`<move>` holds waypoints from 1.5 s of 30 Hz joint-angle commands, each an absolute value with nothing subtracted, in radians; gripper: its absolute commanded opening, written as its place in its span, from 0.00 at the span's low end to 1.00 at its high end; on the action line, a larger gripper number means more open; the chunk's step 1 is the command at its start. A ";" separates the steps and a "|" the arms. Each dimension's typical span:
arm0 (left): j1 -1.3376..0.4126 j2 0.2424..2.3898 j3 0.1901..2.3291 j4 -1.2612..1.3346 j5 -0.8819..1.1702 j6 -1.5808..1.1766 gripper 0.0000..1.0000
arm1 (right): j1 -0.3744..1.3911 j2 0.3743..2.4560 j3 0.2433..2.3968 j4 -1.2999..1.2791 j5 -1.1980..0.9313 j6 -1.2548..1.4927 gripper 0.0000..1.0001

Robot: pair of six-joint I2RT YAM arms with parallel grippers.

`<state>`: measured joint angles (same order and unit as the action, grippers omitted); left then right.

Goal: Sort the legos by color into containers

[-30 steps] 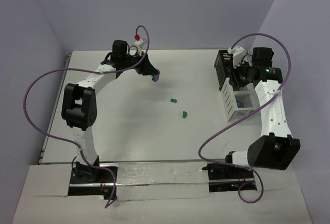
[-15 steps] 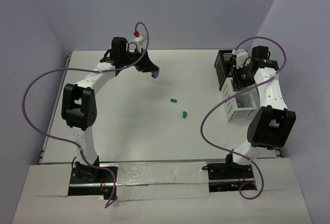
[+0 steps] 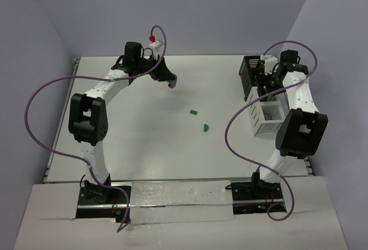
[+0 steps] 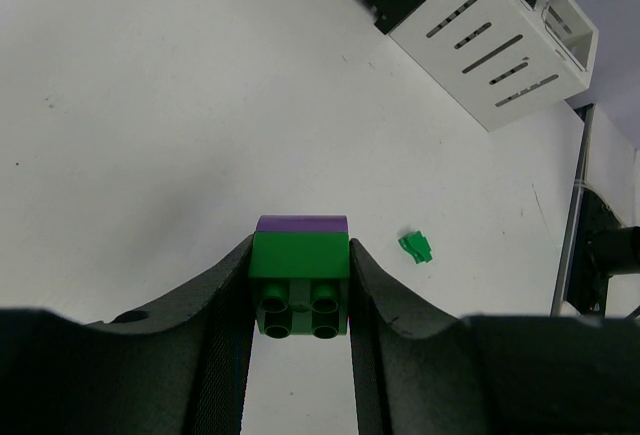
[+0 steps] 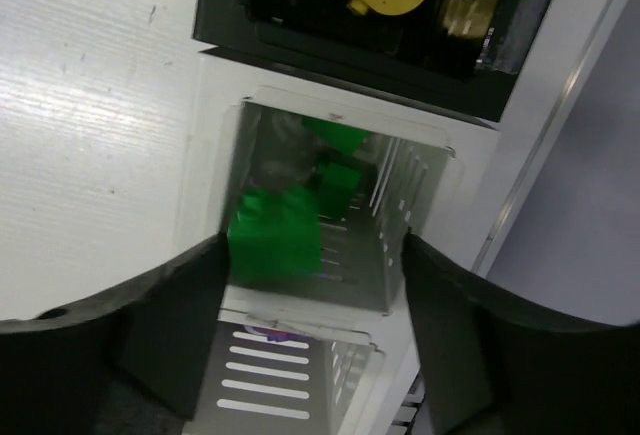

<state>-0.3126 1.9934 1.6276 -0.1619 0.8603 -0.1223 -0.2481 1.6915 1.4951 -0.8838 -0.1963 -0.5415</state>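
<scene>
Left claw (image 4: 300, 247) tight on a green-and-purple lego (image 4: 300, 260); right claw (image 5: 312, 255) wide apart above a green lego (image 5: 272, 240)

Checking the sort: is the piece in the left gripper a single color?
No, the left gripper pinches a green brick that has a purple layer on its far end.

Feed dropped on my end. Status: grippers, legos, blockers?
Left gripper shut on green-purple lego. Right gripper open above green-filled compartment. Two loose green legos on table.
</scene>
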 commanded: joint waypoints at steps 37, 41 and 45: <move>-0.379 2.032 1.514 1.299 1.386 -1.032 0.03 | 0.316 1.827 1.998 -0.937 -0.912 -0.483 0.92; -0.379 2.029 1.516 1.287 1.383 -1.021 0.03 | 0.330 1.821 1.987 -0.935 -0.913 -0.495 0.93; -0.379 2.028 1.514 1.293 1.379 -1.024 0.03 | 0.345 1.816 1.976 -0.936 -0.924 -0.502 0.94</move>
